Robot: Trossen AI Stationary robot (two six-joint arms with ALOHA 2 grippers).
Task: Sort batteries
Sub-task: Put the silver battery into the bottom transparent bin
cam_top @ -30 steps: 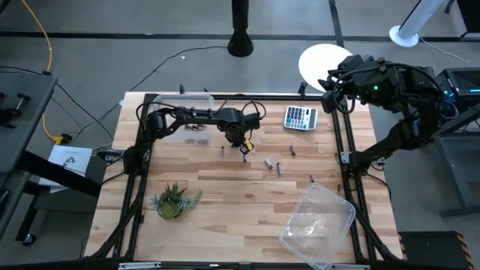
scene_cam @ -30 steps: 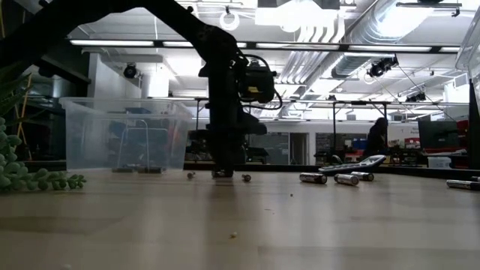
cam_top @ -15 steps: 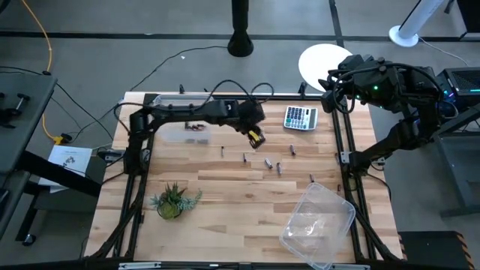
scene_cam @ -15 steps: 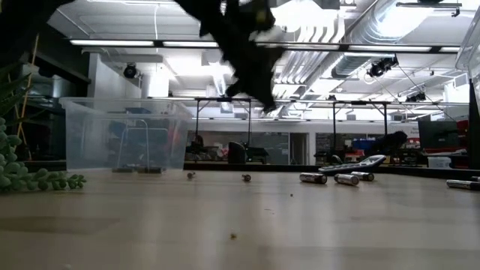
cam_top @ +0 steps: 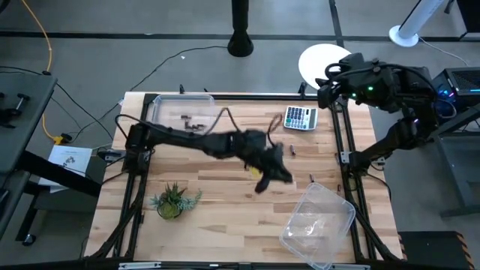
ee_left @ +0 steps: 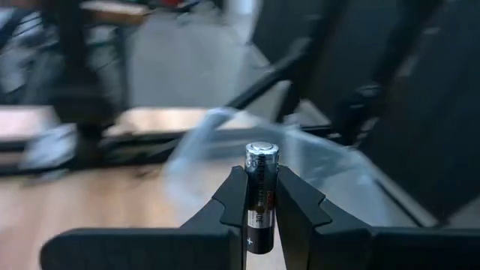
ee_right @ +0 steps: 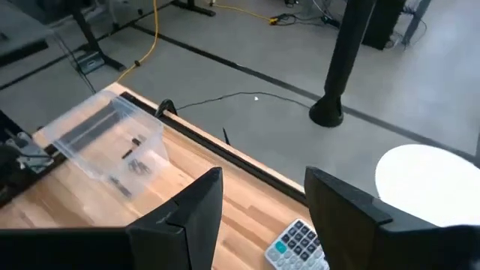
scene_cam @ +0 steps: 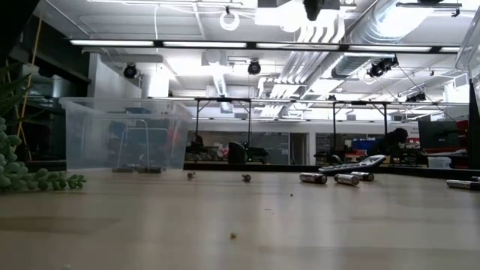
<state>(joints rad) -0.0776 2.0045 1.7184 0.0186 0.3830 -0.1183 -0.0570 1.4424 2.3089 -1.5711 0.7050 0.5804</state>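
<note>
The left arm stretches high and long above the surface [cam_top: 225, 202] toward the right, its left gripper [ee_left: 260, 196] near the middle, just short of the clear tub [cam_top: 319, 221] at the near right. Its jaws are clamped on one battery [ee_left: 261, 196], which stands upright between them with its silvery cap above the fingertips [ee_left: 234, 193]. The right arm waits folded beyond the far right corner, and the right gripper [ee_right: 262, 196] hangs there with jaws apart, holding nothing. A clear bin [cam_top: 180, 112] at the far left holds a few batteries. The near-right tub looks empty. Loose batteries [scene_cam: 334, 178] lie on the surface near the calculator [cam_top: 300, 118].
</note>
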